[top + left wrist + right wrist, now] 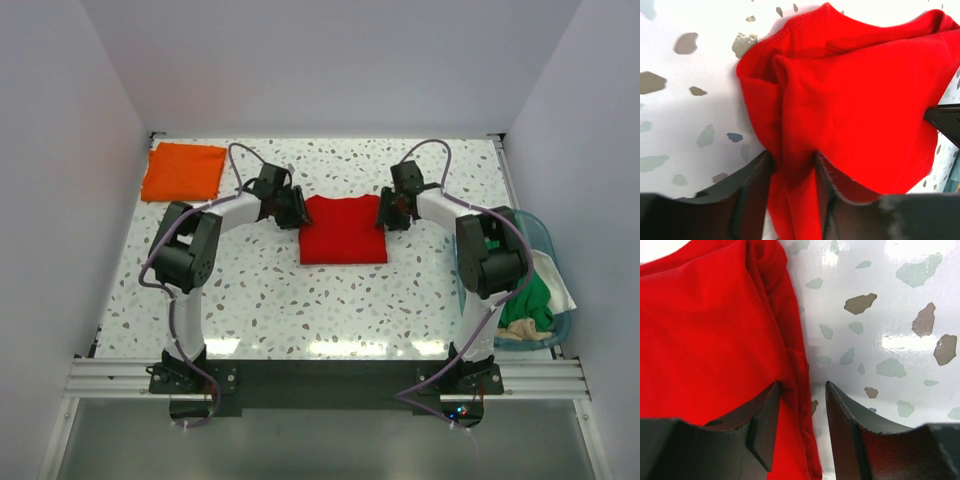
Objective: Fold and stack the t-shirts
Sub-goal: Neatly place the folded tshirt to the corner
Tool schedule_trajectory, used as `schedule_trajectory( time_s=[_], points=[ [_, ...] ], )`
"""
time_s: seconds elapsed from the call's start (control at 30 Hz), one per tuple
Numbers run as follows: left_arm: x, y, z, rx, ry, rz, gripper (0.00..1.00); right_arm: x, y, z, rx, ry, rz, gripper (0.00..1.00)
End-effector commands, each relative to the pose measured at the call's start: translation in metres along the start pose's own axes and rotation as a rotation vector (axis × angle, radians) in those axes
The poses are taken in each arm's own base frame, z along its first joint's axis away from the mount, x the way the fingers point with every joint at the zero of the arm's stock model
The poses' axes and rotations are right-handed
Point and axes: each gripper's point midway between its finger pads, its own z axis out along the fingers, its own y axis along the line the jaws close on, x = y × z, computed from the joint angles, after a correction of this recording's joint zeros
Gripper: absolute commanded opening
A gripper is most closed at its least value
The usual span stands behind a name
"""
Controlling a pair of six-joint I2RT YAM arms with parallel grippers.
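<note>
The red t-shirt (342,232) lies folded in a rough square at the middle of the table. My left gripper (297,208) is at its far left corner. In the left wrist view my left gripper (792,155) is closing on a bunched fold of the red t-shirt (850,85). My right gripper (385,212) is at the far right corner. In the right wrist view my right gripper (802,385) is open, straddling the edge of the red t-shirt (705,325), with the right finger apart from the cloth. The orange t-shirt (183,171) lies folded at the far left. The green t-shirt (527,298) sits crumpled in the tub.
A translucent teal tub (545,238) stands at the table's right edge beside the right arm and holds the green shirt and a white cloth (555,277). White walls close in the table on the left, back and right. The speckled tabletop (330,310) is bare in front of the red shirt.
</note>
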Motion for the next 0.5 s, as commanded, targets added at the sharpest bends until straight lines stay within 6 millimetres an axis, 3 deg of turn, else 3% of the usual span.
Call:
schedule_trajectory(
  time_s=[0.0,0.1,0.13,0.2,0.23,0.27,0.33,0.37,0.43,0.47],
  points=[
    [0.016,0.012,0.014,-0.066,0.046,0.021,0.41,-0.022,0.003,-0.005,-0.004,-0.058,-0.003,0.45],
    [0.011,0.013,0.015,-0.106,0.033,0.020,0.24,-0.024,0.009,-0.009,-0.033,-0.057,0.002,0.45],
    [0.009,0.013,0.014,-0.123,0.025,0.023,0.14,-0.027,0.013,-0.015,-0.045,-0.067,0.000,0.45],
    [-0.008,0.016,0.011,-0.174,-0.028,0.037,0.02,-0.027,0.016,-0.022,-0.066,-0.073,0.016,0.45],
    [-0.010,0.021,0.009,-0.210,-0.025,0.039,0.00,-0.027,0.019,-0.027,-0.078,-0.079,0.020,0.45],
    [-0.029,0.020,0.003,-0.250,-0.076,0.070,0.00,-0.025,0.024,-0.038,-0.099,-0.090,0.017,0.45],
    [-0.039,0.034,-0.002,-0.344,-0.090,0.101,0.00,-0.023,0.027,-0.048,-0.104,-0.101,0.023,0.46],
    [-0.059,0.037,-0.008,-0.403,-0.140,0.136,0.00,-0.019,0.028,-0.059,-0.115,-0.114,0.020,0.46],
    [-0.073,0.048,-0.019,-0.475,-0.154,0.167,0.00,-0.014,0.034,-0.070,-0.146,-0.123,0.021,0.46],
    [-0.089,0.051,-0.028,-0.520,-0.193,0.205,0.00,-0.007,0.036,-0.078,-0.158,-0.127,0.017,0.46]
  ],
)
